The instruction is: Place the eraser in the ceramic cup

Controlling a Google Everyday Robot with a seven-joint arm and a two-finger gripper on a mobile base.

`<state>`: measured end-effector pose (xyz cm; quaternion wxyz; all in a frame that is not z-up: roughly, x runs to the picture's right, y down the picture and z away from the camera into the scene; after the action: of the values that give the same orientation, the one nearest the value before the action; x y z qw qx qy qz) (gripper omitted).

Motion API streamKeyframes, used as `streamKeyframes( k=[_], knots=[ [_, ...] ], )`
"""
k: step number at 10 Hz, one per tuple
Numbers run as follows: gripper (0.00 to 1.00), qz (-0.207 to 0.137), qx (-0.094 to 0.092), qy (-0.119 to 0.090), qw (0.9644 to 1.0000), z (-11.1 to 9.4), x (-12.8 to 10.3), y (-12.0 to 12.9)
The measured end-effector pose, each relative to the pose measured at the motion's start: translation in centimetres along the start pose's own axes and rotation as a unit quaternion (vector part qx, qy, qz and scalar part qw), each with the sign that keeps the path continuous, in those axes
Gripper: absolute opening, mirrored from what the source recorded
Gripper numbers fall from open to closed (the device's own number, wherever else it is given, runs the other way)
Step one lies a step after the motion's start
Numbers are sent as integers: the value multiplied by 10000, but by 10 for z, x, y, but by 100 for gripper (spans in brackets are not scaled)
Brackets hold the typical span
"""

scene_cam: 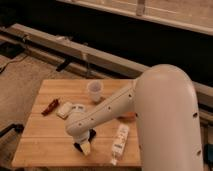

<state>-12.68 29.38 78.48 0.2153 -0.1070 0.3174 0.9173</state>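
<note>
Hanging well in front of the ceramic cup, the gripper is right by the dark eraser, which lies on its cup side. Open or closed? I cannot tell.

The wooden table fills the lower left of the frame. On it, the ceramic cup stands near the far edge. A red item and a small white block lie at left, and a white tube at lower right. The gripper is low by the front edge, and a dark shape beside it is perhaps the eraser.
</note>
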Motion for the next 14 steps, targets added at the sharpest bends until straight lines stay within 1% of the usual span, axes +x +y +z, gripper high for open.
streamKeyframes(
  k=[1, 4, 8, 9, 10, 11, 13, 14],
  knots=[
    [77, 40, 27, -5, 10000, 2, -3, -1],
    [48, 117, 86, -49, 9999, 5, -7, -2],
    [7, 118, 104, -66, 9999, -2, -8, -3],
    [1, 122, 108, -75, 9998, -3, -9, -3],
    [0, 125, 91, -82, 9998, -4, -10, -2],
    [0, 136, 24, -78, 9999, -9, -10, 0],
    [0, 152, -260, -67, 9995, -36, -12, 19],
    [0, 176, -365, -49, 9992, -50, -14, 26]
  ],
)
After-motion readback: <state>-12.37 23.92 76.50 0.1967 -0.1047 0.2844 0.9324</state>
